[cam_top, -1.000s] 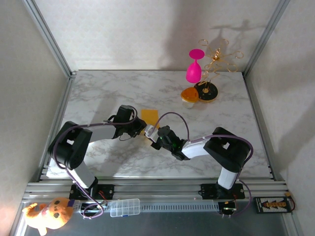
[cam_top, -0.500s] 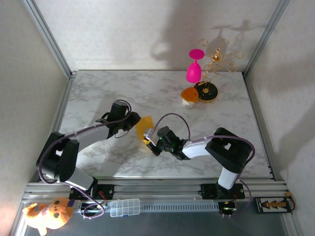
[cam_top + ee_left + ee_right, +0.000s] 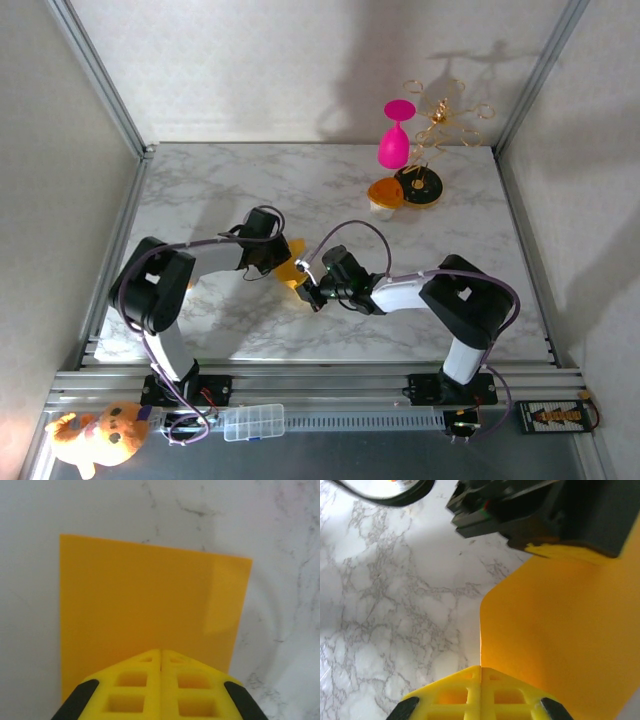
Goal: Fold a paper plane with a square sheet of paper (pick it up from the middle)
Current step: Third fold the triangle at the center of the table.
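Note:
The square sheet of paper (image 3: pixel 291 262) is plain yellow-orange and sits between my two grippers at the table's middle. In the left wrist view the sheet (image 3: pixel 150 595) lies face-on, and my left gripper (image 3: pixel 161 651) has its yellow fingers closed together on the sheet's near part. In the right wrist view the sheet (image 3: pixel 560 630) curves upward, and one edge runs straight into the closed jaws of my right gripper (image 3: pixel 481 667). From above, the left gripper (image 3: pixel 279 257) and right gripper (image 3: pixel 308 286) almost meet at the sheet.
At the back right stand a pink goblet (image 3: pixel 393 140), a gold wire stand (image 3: pixel 440 112), an orange-and-black disc (image 3: pixel 420 186) and a small white cup with an orange top (image 3: pixel 383 193). A plush toy (image 3: pixel 100 436) and a clear box (image 3: pixel 253 422) lie by the front rail.
My left gripper has closed on the sheet. The right gripper has kept its hold on the sheet's edge and shifted slightly.

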Robot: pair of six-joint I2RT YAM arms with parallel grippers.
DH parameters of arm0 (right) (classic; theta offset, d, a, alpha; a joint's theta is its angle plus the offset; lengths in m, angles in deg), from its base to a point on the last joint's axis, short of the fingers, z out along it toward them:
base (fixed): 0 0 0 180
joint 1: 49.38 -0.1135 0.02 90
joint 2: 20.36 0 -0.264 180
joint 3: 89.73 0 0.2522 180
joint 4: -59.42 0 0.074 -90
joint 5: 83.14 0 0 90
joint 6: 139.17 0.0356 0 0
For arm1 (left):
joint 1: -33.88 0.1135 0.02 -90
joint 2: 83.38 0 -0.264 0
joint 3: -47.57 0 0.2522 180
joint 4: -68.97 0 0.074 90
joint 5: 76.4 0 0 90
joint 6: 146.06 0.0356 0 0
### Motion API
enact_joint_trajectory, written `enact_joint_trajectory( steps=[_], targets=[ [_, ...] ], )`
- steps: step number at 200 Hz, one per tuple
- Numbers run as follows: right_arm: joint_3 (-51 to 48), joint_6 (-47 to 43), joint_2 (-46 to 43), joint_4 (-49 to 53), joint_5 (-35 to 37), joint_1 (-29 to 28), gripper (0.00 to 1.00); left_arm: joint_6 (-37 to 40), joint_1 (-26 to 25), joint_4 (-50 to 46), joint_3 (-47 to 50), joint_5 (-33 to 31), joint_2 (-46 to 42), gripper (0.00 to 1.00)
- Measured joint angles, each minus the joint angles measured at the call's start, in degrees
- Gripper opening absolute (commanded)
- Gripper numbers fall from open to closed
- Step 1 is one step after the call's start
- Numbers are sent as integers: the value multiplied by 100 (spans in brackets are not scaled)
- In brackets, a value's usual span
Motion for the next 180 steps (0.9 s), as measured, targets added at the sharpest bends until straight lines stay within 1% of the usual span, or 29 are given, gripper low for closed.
enact_joint_trajectory(
  steps=[31,86,180],
  targets=[
    [236,212,116,260,50,42,0,101,-24,-37,-70,-15,79,0],
    [564,376,352,772,511,59,0,225,-46,-42,-157,-13,146,0],
    [728,507,417,1104,1137,90,0,337,-48,-42,-221,4,205,0]
  ],
)
